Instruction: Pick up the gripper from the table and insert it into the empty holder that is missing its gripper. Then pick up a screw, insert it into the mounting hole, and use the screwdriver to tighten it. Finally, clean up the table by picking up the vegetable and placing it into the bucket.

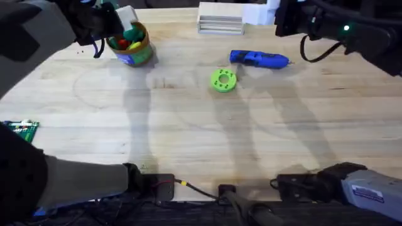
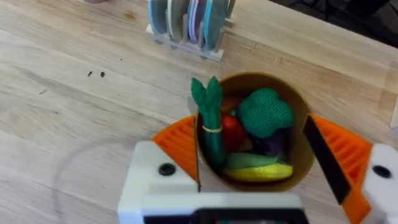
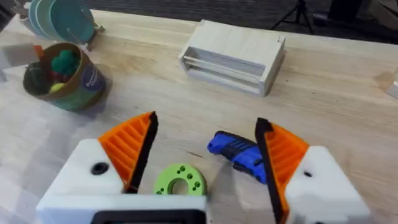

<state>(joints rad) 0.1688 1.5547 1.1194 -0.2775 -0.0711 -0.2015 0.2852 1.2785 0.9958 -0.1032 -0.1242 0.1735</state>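
Note:
The bucket [image 1: 132,45] stands at the far left of the table, holding several toy foods. Among them the vegetable [image 2: 210,118], green with a jagged top, stands upright against the rim. My left gripper [image 2: 252,134] hovers over the bucket [image 2: 298,168], open, with one orange pad on each side of it and nothing in its grasp. The blue screwdriver [image 1: 259,58] lies at the far right of centre. My right gripper [image 3: 206,124] is open above the screwdriver [image 3: 239,152], clear of it. The loose gripper, the empty holder and the screw are out of view.
A green round disc with holes [image 1: 223,80] lies in front of the screwdriver. A pale wooden box [image 1: 220,19] sits at the far edge, a rack of plates [image 2: 186,22] beyond the bucket. A green circuit board [image 1: 22,129] lies at the left edge.

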